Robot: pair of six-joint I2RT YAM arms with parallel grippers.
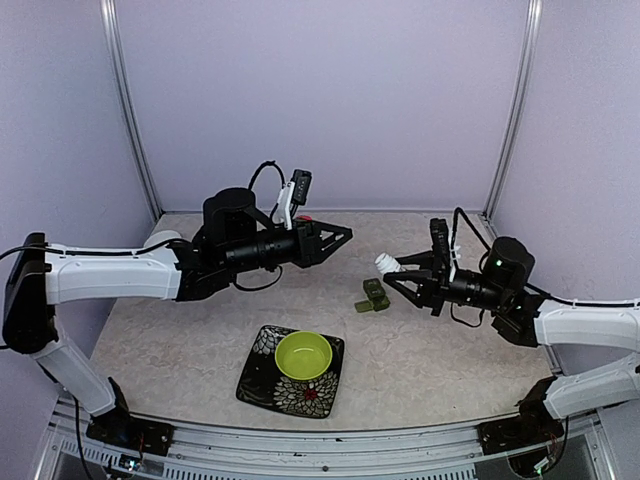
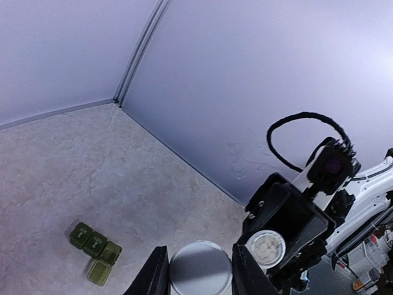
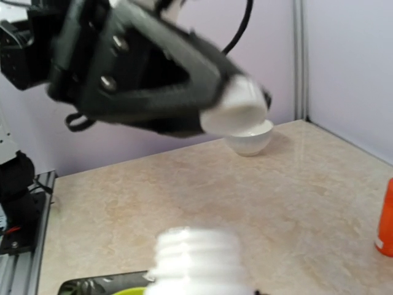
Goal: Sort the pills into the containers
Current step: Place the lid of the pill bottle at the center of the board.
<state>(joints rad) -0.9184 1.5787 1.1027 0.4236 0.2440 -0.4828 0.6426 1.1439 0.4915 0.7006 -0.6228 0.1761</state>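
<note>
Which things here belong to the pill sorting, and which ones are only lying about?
For the job: small dark green plastic pillbox; open white plastic bottle, held by the right gripper; round white cap, held by the left gripper.
Lying about: lime-green bowl; dark patterned square plate under it; orange bottle; small white bowl.

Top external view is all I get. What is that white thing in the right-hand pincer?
Observer: An open white bottle; the left wrist view looks into its mouth at what seem pale pills.
Visitor: Where is its cap?
Observer: In the left pincer; the right wrist view shows it, white, clamped there.
Visitor: Is the green pillbox open?
Observer: Partly. The left wrist view shows one end lid flipped open, the other two apparently shut.
</note>
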